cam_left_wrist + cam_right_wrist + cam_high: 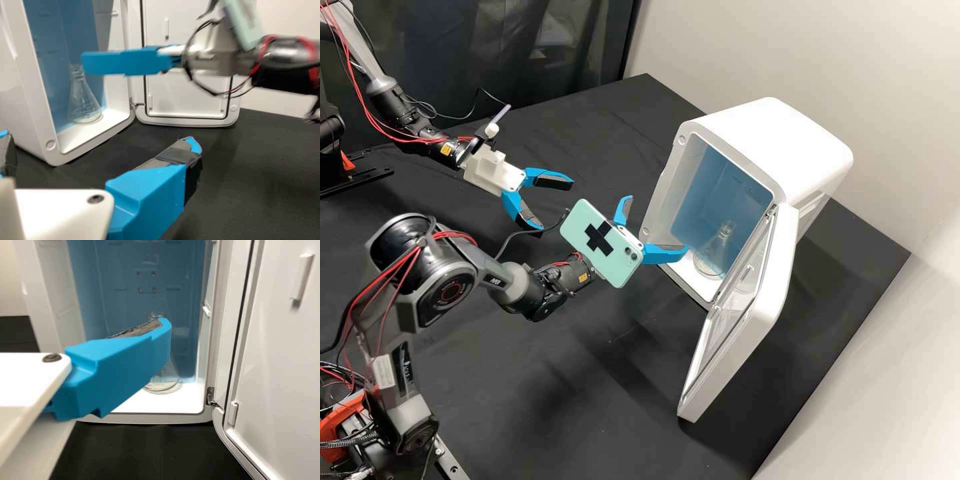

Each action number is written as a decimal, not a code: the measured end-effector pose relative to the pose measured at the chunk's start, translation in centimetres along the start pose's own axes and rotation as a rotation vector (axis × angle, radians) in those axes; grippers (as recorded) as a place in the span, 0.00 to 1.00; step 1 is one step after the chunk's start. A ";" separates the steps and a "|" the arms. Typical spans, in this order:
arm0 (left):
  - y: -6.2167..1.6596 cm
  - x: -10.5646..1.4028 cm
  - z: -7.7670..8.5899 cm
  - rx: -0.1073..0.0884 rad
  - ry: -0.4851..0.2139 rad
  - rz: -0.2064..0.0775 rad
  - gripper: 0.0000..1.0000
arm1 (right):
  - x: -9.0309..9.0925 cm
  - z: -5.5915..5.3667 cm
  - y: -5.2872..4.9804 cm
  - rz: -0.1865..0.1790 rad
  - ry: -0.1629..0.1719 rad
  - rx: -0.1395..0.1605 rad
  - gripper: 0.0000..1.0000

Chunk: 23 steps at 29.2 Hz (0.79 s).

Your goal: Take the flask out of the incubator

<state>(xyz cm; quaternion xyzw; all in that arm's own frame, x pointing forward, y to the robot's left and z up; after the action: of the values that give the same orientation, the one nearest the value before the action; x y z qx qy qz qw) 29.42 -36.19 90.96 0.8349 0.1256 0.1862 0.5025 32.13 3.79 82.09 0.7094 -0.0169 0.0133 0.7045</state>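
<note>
A clear glass flask [716, 256] stands upright on the floor of the white incubator [780, 143], against its blue inner wall. The incubator's door [740, 313] hangs wide open. My right gripper [646, 231] is open just outside the incubator's mouth, level with the flask and not touching it. One of its blue fingers [120, 362] crosses in front of the flask [167, 381]. My left gripper [542, 195] is open too, with nothing in it, and hangs over the bench farther back from the incubator. From there the flask [82, 102] shows almost whole, just left of the right arm's fingertip [125, 61].
A mint-green phone [600, 243] with a black tape cross is fixed on the right arm's wrist. The incubator stands near the bench's right edge, beside a white wall. Black cloth covers the bench [587, 373]. Dark curtains hang at the back left.
</note>
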 end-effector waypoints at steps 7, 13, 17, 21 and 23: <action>0.07 0.0 0.0 -0.006 -0.001 0.008 1.00 | 3.5 0.5 -2.0 -0.043 -0.078 -0.061 1.00; 0.02 0.0 0.0 -0.021 -0.001 0.007 1.00 | 5.9 1.5 -2.3 -0.017 -0.165 -0.068 1.00; 0.02 0.0 0.0 -0.021 -0.001 0.007 1.00 | 7.2 1.6 -2.3 0.006 -0.174 -0.082 1.00; 0.02 0.0 0.0 -0.021 -0.001 0.007 1.00 | 8.3 2.3 -2.1 0.007 -0.207 -0.100 1.00; 0.02 0.0 0.0 -0.021 -0.001 0.007 1.00 | 8.6 2.8 -1.9 0.015 -0.230 -0.095 1.00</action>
<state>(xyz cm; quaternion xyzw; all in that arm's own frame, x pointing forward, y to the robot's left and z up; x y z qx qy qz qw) 29.45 -36.19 90.98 0.8299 0.1206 0.1887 0.5109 40.82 0.98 80.54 0.6720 -0.1036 -0.0637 0.7305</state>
